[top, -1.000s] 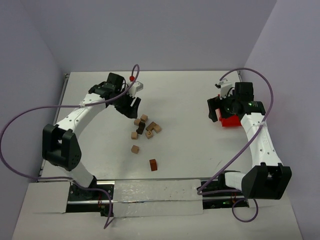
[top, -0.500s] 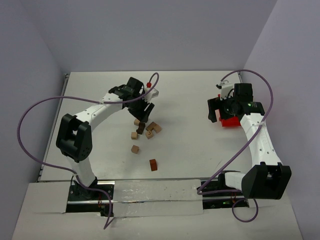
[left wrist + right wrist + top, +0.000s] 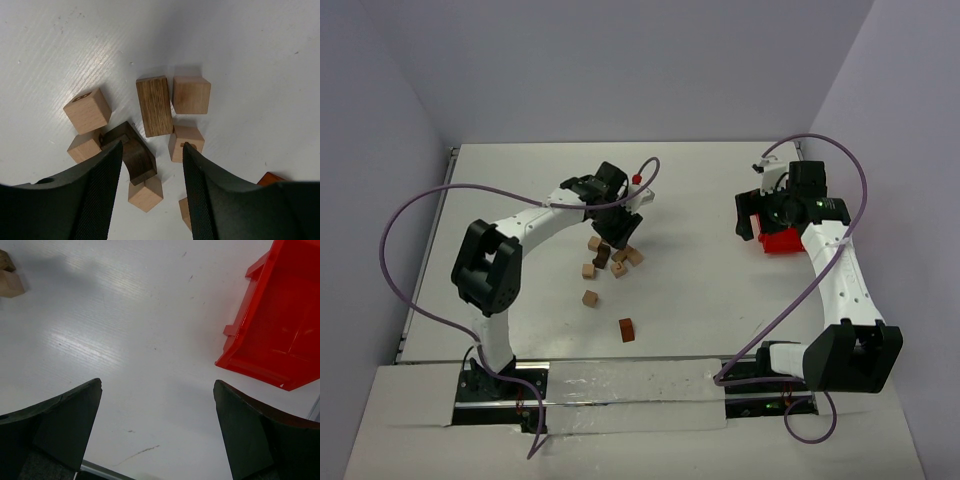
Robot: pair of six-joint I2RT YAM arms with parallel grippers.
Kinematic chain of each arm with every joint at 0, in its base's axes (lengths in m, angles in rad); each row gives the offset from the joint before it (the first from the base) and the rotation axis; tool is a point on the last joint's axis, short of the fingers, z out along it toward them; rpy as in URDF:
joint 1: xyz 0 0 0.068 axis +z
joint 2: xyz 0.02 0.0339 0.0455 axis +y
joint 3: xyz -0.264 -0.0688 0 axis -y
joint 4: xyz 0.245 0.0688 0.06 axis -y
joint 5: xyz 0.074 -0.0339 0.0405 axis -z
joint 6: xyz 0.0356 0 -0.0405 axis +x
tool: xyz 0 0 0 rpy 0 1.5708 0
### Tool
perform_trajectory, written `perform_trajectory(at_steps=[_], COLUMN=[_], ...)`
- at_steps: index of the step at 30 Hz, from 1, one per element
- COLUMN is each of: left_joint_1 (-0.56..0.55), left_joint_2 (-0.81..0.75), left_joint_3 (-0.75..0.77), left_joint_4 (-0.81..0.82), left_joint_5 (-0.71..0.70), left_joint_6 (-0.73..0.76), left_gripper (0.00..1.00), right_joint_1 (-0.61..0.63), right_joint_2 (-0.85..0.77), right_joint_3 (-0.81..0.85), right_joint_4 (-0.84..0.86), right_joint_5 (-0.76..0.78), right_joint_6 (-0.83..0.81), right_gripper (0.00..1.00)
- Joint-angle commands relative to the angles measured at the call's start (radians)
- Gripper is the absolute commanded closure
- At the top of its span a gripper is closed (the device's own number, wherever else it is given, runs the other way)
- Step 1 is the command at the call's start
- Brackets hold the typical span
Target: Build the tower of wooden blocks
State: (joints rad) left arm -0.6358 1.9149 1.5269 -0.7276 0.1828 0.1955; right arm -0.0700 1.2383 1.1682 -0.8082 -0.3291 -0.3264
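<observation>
The wood blocks lie loose in a cluster on the white table. In the left wrist view I see a brown oblong block, a dark arch piece and several tan cubes, such as one cube and another cube. A lone tan cube and a reddish-brown block lie nearer the front. My left gripper is open and empty, hovering over the cluster, its jaws either side of the arch piece and a tan cube. My right gripper is open and empty over bare table.
A large red plastic bin sits at the right, beside my right gripper. A tan block shows at the right wrist view's top left corner. Purple cables loop over both arms.
My left arm has swung right and forward, bringing its open gripper from the cluster's far left to above the blocks. The right arm has barely moved.
</observation>
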Motion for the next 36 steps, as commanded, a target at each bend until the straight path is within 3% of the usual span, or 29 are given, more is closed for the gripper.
perform_trajectory(at_steps=[1, 36], left_joint_1=[-0.012, -0.049], left_joint_2=[0.028, 0.153], left_joint_3=[0.049, -0.007], left_joint_4=[0.029, 0.102], left_joint_5=[-0.010, -0.048], left_joint_6=[0.011, -0.029], left_gripper=[0.42, 0.41], right_joint_1=[-0.002, -0.001], right_joint_2=[0.007, 0.050], right_joint_3=[0.061, 0.102], right_joint_4=[-0.019, -0.056], right_joint_5=[-0.010, 0.009], right_joint_6=[-0.008, -0.049], right_gripper=[0.00, 0.00])
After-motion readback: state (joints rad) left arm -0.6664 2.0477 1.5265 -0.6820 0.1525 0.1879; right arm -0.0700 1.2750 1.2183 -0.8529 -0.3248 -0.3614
